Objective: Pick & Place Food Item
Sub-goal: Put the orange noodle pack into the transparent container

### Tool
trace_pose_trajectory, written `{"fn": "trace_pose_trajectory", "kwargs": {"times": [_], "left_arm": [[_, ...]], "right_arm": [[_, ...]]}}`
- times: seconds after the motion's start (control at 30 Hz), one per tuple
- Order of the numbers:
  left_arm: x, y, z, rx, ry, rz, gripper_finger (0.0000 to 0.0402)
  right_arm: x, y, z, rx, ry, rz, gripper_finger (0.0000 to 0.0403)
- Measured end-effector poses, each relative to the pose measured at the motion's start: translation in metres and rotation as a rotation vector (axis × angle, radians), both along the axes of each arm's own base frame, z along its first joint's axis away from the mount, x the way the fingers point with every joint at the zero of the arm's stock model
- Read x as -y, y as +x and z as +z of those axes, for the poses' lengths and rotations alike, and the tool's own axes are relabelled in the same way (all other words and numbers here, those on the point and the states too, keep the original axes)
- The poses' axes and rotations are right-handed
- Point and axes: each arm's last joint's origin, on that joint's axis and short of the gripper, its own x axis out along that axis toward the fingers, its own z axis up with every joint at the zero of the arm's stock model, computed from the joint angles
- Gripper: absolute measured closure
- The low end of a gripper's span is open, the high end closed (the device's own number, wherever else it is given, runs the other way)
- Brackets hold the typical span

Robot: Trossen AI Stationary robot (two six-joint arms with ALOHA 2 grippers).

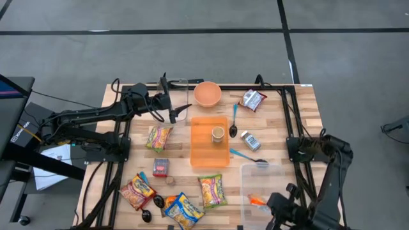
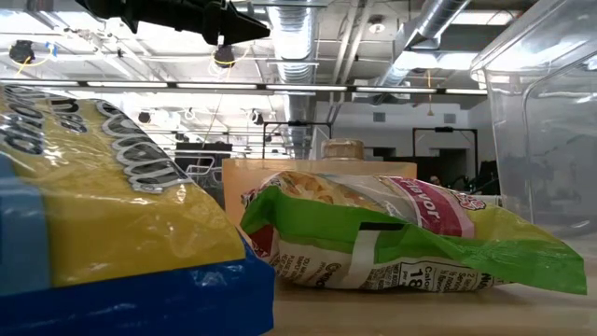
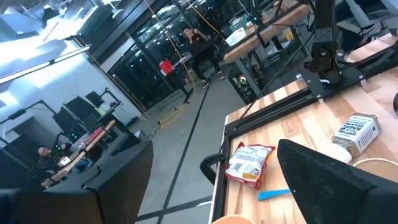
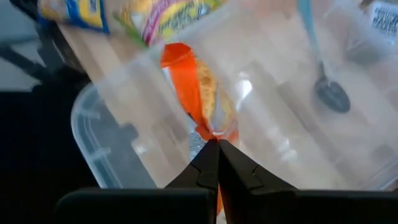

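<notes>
While the table (image 1: 307,102) carries scattered snacks, a clear tub (image 1: 271,185) at its right front corner receives the orange packet (image 4: 202,93), pinched by the right gripper (image 4: 217,149)'s closed fingers; left gripper (image 1: 179,114) hovers spread near the back edge.

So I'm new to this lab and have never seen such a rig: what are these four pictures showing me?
Two robot arms work at a wooden table. One picture looks straight down, one looks level across the tabletop, and one comes from each arm's wrist. On the table lie snack bags, an orange tray with a small cup, an orange bowl, spoons and a clear plastic container. The right gripper is over that container, its fingers shut on an orange snack packet. The left gripper hangs near the bowl, fingers open, holding nothing.
</notes>
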Motion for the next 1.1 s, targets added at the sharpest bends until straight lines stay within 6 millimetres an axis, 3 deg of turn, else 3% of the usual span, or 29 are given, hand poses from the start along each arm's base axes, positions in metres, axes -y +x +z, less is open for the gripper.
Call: {"fn": "trace_pose_trajectory", "kwargs": {"times": [0.43, 1.1], "left_arm": [[0.0, 0.0, 0.0, 0.005, 0.002, 0.0, 0.0064], [0.0, 0.0, 0.0, 0.002, -0.001, -0.001, 0.0064]], "right_arm": [[-0.027, -0.029, -0.016, -0.037, -0.087, 0.235, 0.0403], [-0.03, -0.03, -0.044, -0.051, -0.282, 0.534, 0.0403]]}}
